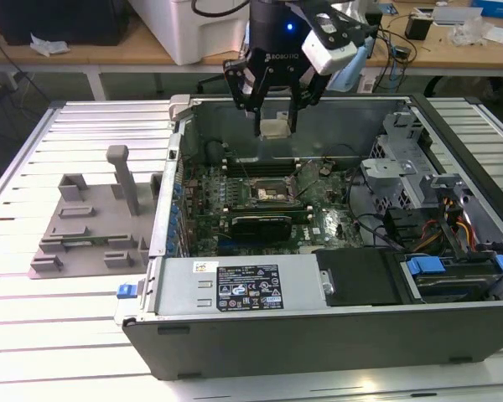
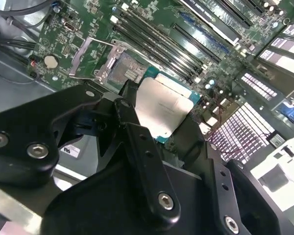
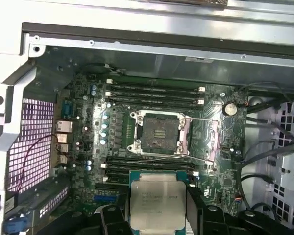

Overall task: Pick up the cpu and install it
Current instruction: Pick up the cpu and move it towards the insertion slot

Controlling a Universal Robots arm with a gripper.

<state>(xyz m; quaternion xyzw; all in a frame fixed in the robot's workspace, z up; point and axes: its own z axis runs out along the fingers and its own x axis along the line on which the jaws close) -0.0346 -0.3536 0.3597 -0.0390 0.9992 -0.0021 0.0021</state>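
Observation:
The cpu [image 1: 274, 128] is a flat silvery square chip with a thin green rim, and my black gripper [image 1: 274, 124] is shut on it, holding it in the air above the open computer case. In both wrist views the cpu [image 3: 157, 204] [image 2: 165, 110] sits flat between the black fingers [image 2: 137, 147]. Below it on the green motherboard lies the socket [image 3: 159, 133] [image 1: 272, 192], its metal load frame swung open and its lever [image 3: 206, 142] raised. The socket [image 2: 125, 72] shows just past the chip's edge.
The case's metal walls [image 1: 176, 167] ring the motherboard. Memory slots [image 3: 152, 93] flank the socket. Cables and a drive cage [image 1: 427, 201] fill the exterior view's right side. A grey plastic tray [image 1: 92, 218] with upright posts stands on the slatted table at the exterior view's left.

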